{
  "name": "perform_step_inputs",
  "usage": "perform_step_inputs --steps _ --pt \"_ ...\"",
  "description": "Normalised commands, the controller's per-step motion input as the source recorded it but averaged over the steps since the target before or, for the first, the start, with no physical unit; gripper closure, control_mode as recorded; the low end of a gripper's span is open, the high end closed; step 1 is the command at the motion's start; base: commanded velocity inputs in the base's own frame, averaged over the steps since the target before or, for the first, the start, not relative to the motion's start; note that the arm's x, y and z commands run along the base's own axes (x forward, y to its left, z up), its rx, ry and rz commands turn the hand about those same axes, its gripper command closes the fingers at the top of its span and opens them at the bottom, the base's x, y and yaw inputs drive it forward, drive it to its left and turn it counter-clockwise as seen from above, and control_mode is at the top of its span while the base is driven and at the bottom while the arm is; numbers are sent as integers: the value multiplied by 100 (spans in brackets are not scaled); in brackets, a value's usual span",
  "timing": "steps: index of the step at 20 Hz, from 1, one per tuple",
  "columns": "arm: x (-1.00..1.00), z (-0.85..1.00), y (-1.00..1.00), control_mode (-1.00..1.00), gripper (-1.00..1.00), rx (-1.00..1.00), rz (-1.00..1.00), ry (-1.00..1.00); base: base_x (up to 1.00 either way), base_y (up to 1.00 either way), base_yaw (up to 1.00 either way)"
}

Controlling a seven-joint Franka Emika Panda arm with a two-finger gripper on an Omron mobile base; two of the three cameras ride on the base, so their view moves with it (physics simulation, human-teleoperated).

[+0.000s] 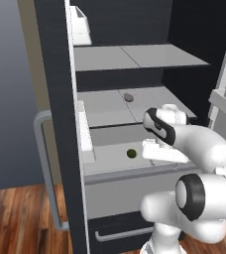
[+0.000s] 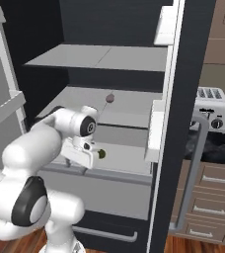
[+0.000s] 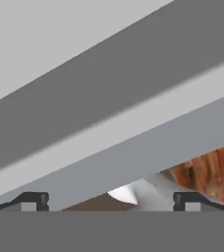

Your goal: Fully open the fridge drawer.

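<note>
Tool (image 3: 111, 199) fingers stand well spread in the hand view, one dark tip near each lower corner, with nothing pinched between them; the grey top rim of the fridge drawer (image 1: 130, 191) runs slantwise across the gap just ahead of them. From the base views the hand hangs low over the front edge of the drawer, seemingly hooked at or just behind its plain flat front, though contact itself cannot be made out.

Going left to right in the left base view: the open fridge door (image 1: 55, 124) with its curved grey bar handle (image 1: 46, 168), white door bins (image 1: 84, 134) on its inner side, then the fridge interior, then the white arm.

As for progress, the drawer sits at the bottom of the fridge compartment, below the flat grey shelves (image 1: 135, 57) and above a dark drawer (image 1: 115, 230) with a bar handle. Its front already stands forward of the shelf edges and its floor is open to view, so I judge it partly pulled out; a further pull outward is probably left.

Contents: inside the drawer lies one small dark green round item (image 1: 131, 153), too small to name. On the shelf above rests a small brownish oval thing (image 1: 128, 97). The top shelf looks bare.
</note>
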Motion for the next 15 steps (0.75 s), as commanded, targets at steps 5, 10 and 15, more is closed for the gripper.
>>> perform_step_inputs --steps 5,10,15 --pt "-100 -65 -36 -100 -100 0 -11 16 0 0 0" --pt "-89 -9 -12 -100 -100 3 -2 -4 0 0 0" --pt "-45 83 0 -100 -100 7 0 -42 0 0 0"
